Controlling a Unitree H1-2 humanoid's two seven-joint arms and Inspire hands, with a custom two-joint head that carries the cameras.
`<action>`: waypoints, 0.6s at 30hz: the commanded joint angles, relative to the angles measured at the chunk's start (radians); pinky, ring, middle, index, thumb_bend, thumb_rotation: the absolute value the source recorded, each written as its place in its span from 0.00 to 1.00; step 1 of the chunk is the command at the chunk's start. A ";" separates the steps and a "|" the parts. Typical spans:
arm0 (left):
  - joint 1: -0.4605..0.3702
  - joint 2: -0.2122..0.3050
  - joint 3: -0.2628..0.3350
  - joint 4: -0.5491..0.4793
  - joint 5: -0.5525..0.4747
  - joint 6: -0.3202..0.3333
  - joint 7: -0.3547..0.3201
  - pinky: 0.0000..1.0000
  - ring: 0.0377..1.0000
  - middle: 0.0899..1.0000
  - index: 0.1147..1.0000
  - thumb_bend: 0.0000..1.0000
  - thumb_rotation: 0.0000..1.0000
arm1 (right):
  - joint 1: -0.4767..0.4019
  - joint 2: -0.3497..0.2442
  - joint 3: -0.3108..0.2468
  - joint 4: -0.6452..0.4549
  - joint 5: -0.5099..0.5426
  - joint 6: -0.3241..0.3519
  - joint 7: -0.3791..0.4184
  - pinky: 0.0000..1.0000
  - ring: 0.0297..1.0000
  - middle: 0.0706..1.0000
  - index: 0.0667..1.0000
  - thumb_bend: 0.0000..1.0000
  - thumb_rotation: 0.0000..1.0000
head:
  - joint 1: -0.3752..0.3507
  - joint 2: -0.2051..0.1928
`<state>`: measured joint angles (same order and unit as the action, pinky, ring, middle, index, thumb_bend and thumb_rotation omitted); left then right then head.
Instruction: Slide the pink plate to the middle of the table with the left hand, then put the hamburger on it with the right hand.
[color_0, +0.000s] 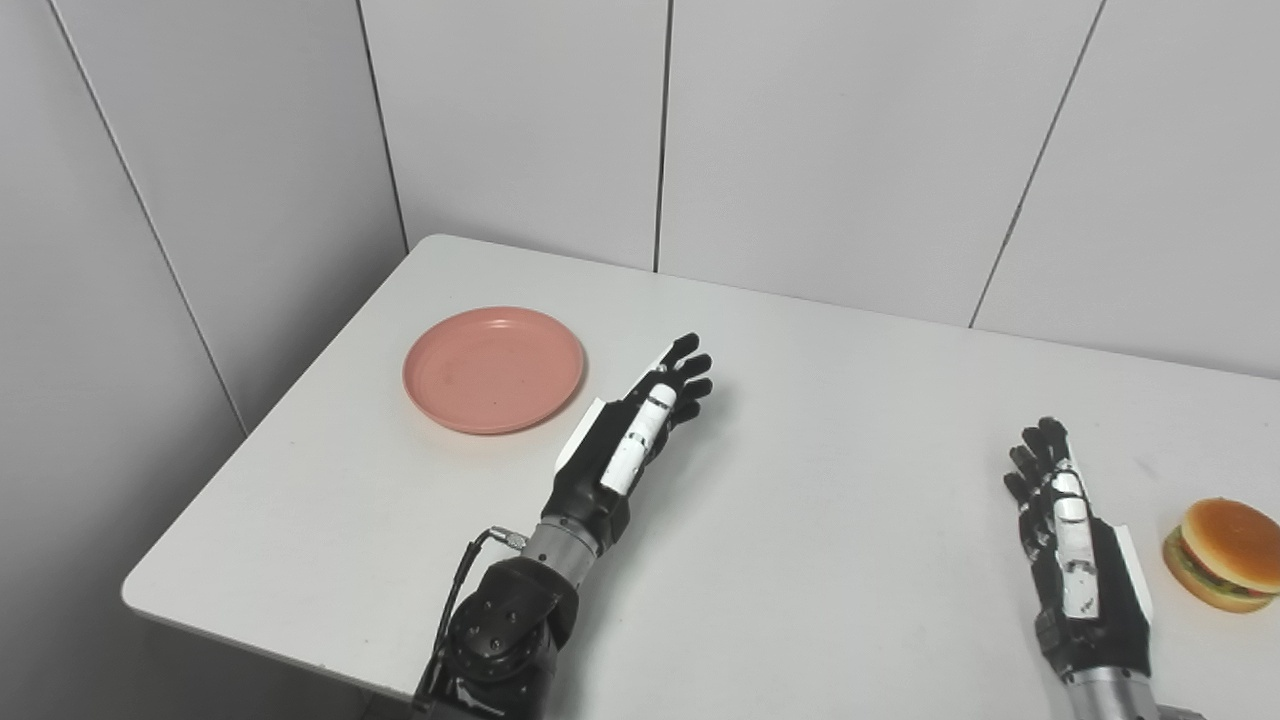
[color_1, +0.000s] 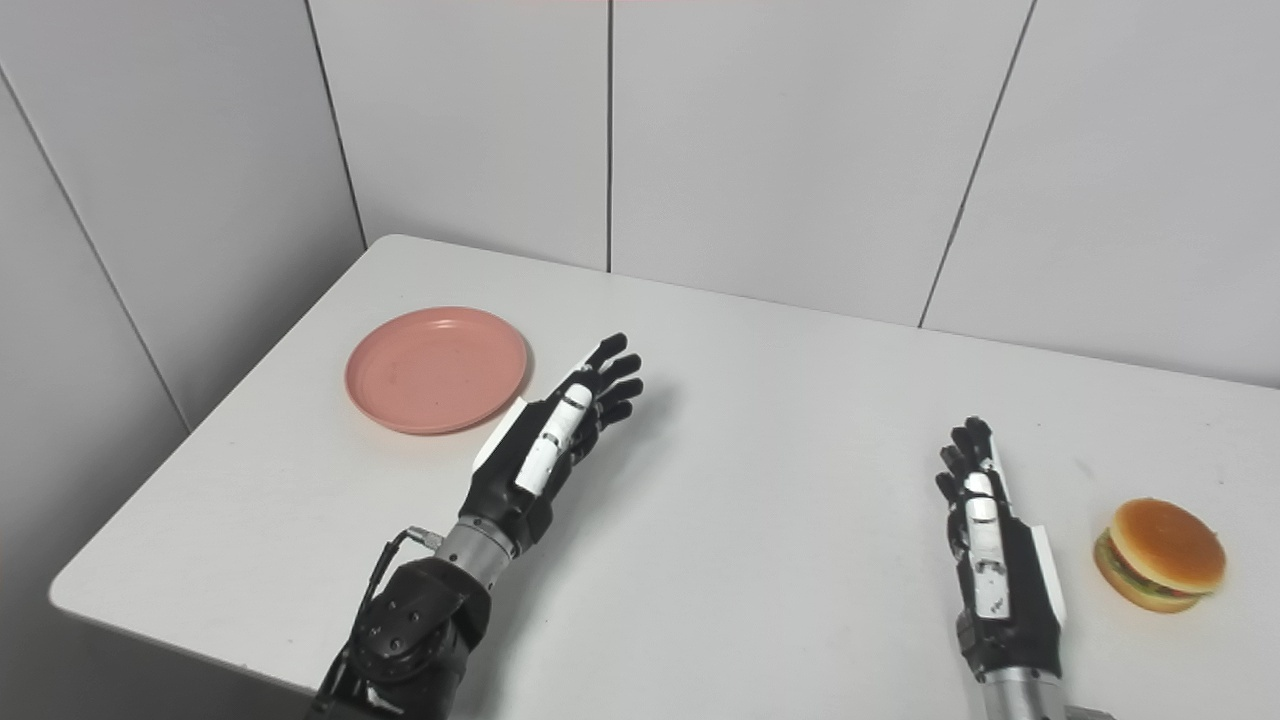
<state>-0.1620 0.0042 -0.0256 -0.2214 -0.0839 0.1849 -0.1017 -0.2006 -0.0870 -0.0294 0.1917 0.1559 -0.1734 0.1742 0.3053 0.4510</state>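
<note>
A pink plate (color_0: 493, 369) lies empty on the left part of the white table (color_0: 820, 480); it also shows in the right eye view (color_1: 437, 369). My left hand (color_0: 645, 420) is open, fingers stretched out, just right of the plate and apart from it. A hamburger (color_0: 1222, 554) sits near the table's right edge; it also shows in the right eye view (color_1: 1160, 554). My right hand (color_0: 1065, 530) is open and empty, a short way left of the hamburger, not touching it.
Grey wall panels stand close behind the table's far edge. The table's left edge (color_0: 270, 420) runs near the side wall. Bare tabletop lies between the two hands.
</note>
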 joint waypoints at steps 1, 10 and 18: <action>-0.055 0.016 0.011 -0.046 -0.017 0.015 -0.007 0.93 0.90 0.91 0.91 0.46 0.99 | 0.058 0.013 -0.004 0.051 0.005 -0.014 -0.007 1.00 0.98 0.98 0.99 0.26 1.00 | 0.003 0.000; -0.127 0.049 0.080 -0.085 -0.044 0.033 0.019 0.92 0.88 0.89 0.88 0.43 1.00 | 0.054 0.011 -0.003 0.062 0.009 -0.029 0.003 1.00 0.99 0.99 1.00 0.25 1.00 | 0.006 0.000; -0.202 0.113 0.164 -0.045 -0.047 0.030 0.044 0.91 0.91 0.91 0.89 0.44 1.00 | 0.054 0.007 -0.005 0.058 0.011 -0.024 0.007 1.00 0.99 0.99 1.00 0.25 1.00 | 0.014 -0.002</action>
<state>-0.3066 0.0989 0.1237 -0.2618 -0.1192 0.2361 -0.0730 -0.2020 -0.0859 -0.0309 0.1931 0.1578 -0.1736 0.1761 0.3160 0.4479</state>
